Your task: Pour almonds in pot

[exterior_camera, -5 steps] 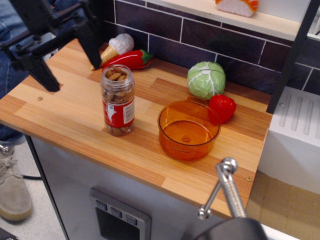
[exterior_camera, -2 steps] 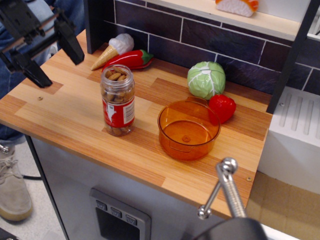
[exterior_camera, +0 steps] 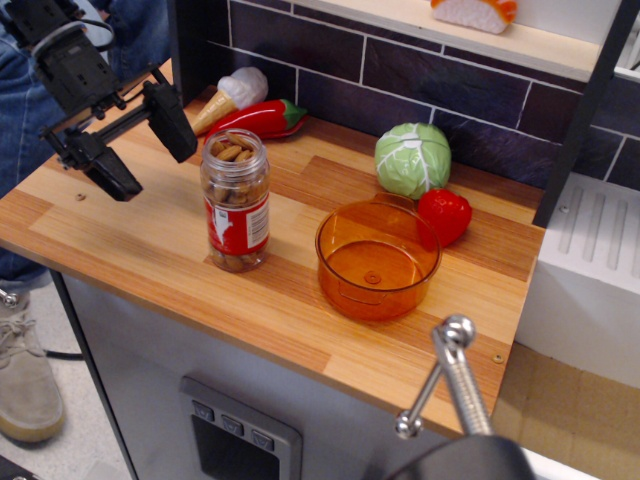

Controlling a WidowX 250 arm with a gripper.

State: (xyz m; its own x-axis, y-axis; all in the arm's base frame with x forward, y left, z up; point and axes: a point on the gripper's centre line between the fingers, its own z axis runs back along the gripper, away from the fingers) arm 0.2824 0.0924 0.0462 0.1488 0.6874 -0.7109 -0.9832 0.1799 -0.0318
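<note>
A clear jar (exterior_camera: 235, 201) with a red and white label stands upright on the wooden counter, open at the top, with the almonds (exterior_camera: 231, 152) showing inside. The orange translucent pot (exterior_camera: 378, 260) sits empty to its right, a short gap away. My gripper (exterior_camera: 148, 150) is open and empty, hanging above the counter just left of the jar, its black fingers (exterior_camera: 171, 121) spread and pointing toward the jar without touching it.
A green cabbage (exterior_camera: 412, 159) and a red tomato-like toy (exterior_camera: 444, 216) sit behind the pot. A red pepper (exterior_camera: 258, 119) and an ice-cream cone toy (exterior_camera: 228, 97) lie at the back left. A metal handle (exterior_camera: 450, 380) sticks up at the front right. A person's legs are at the left edge.
My gripper has moved down and turned, still to the left of the jar. The jar and pot have not moved.
</note>
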